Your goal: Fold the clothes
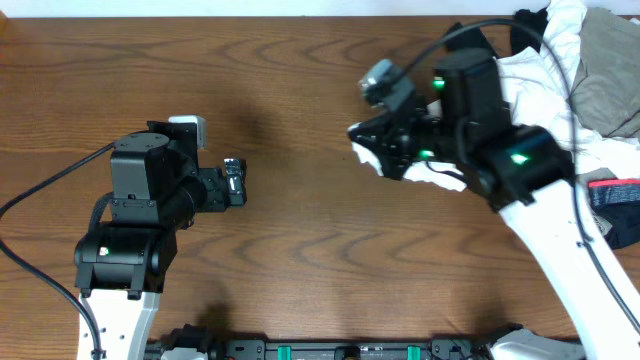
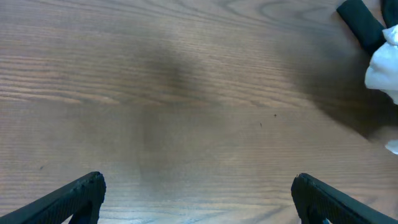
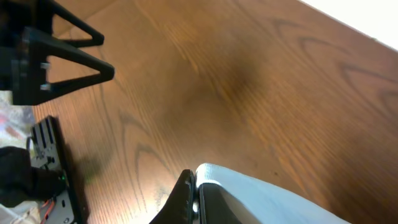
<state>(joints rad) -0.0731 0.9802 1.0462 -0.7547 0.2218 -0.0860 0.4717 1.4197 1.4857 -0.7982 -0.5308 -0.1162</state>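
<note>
L gripper (image 1: 236, 182) hovers well above the wood table (image 1: 300, 250), jaws wide apart, empty. R gripper (image 1: 368, 148), centre-right, has jaws clamped on a white garment (image 1: 445, 180). Farther back, a clothes pile (image 1: 600, 70) fills the far-right corner.

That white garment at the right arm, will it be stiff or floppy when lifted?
Probably floppy: the white garment bunches and drapes around the right arm. Likely light, being thin cloth. Loose ends may drag across the table.
</note>
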